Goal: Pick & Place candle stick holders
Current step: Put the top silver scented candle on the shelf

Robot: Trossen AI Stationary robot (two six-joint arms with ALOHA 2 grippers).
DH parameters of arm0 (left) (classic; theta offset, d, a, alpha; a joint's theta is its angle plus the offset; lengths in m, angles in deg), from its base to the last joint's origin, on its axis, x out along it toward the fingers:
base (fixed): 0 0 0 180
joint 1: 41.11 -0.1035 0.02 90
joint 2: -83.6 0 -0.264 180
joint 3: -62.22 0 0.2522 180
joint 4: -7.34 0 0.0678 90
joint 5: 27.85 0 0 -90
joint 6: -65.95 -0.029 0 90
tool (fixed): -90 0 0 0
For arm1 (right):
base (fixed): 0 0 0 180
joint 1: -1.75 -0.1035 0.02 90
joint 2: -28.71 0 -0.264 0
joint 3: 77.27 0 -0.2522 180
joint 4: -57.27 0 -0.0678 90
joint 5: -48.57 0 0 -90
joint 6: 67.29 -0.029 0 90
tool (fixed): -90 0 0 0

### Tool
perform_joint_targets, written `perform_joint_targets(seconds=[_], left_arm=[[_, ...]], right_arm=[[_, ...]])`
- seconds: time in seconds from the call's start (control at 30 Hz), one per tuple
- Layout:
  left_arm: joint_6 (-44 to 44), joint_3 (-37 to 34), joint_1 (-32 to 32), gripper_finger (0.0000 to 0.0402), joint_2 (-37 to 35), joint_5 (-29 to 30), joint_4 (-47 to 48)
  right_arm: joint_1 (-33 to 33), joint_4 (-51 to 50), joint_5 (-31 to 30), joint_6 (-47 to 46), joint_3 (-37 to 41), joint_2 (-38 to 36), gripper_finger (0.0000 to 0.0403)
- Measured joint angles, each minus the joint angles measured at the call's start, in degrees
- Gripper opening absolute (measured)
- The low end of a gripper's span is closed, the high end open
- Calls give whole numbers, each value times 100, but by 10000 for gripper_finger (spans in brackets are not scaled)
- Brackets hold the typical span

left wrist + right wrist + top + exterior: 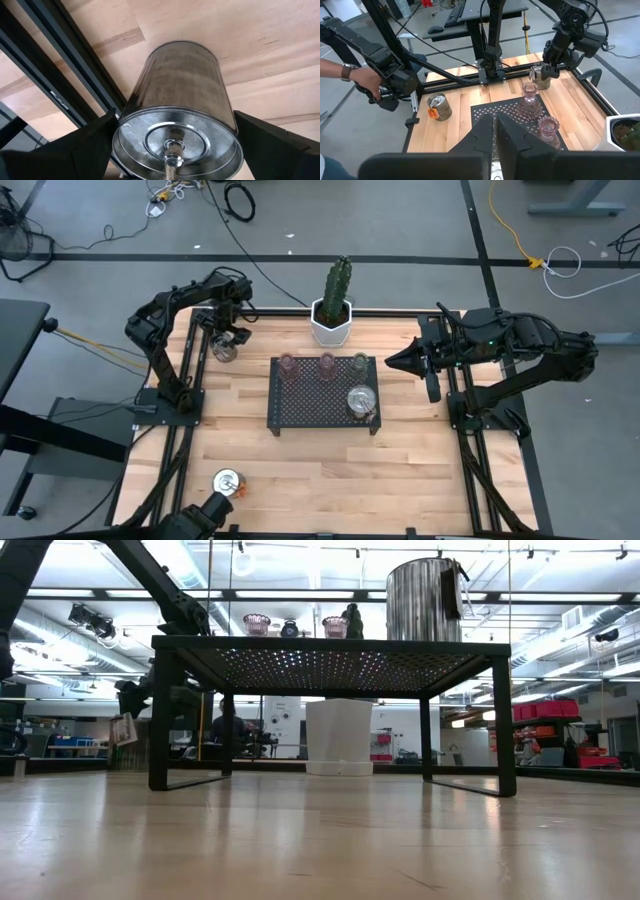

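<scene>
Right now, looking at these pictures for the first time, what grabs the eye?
A raised black mesh tray mid-table carries three small tinted glass cups in a row at its far edge and one shiny silver metal candle holder at the near right. At the far left edge, the left gripper straddles a second silver holder, fingers wide on either side. A third lies on its side at the near edge.
</scene>
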Motion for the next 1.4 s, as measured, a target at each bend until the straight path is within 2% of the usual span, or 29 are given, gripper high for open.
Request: perform_joint_targets(seconds=[0.2, 0.37, 1.0, 1.2, 1.4], left_arm=[[7, 32, 10, 371, 11, -25, 149], [4, 322, 47, 370, 11, -21, 362], [-161, 2174, 404, 370, 5, -30, 1647], [-166, 2850, 653, 369, 4, -395, 1665], [-157, 3254, 986, 369, 2, -491, 1668]], right_arm=[[-1, 1, 0, 0, 0, 0, 23], [0, -1, 0, 0, 0, 0, 23], [0, -1, 0, 44, 0, 0, 23], [-1, -1, 0, 48, 0, 0, 23], [0, 1, 0, 37, 0, 0, 23]])
